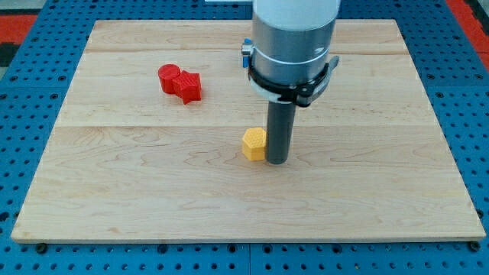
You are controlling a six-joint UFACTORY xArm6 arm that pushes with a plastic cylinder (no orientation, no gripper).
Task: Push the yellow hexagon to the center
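Camera view: my tip point(276, 162) is down on the board point(137, 206), right against the yellow hexagon point(254, 143). The rod stands upright on the hexagon's right side as the view has it, and I see no gap between the two. I carry no jaws, just this one dark rod, so nothing parts or closes, and nothing is clamped. The hexagon sits about mid-board, a shade toward the view's bottom. Up and to the view's left of the hexagon, well apart from it, lies a red block point(180, 82); its shape is lumpy and I cannot tell it exactly. My grey arm point(294, 38) rises above the hexagon toward the view's top.
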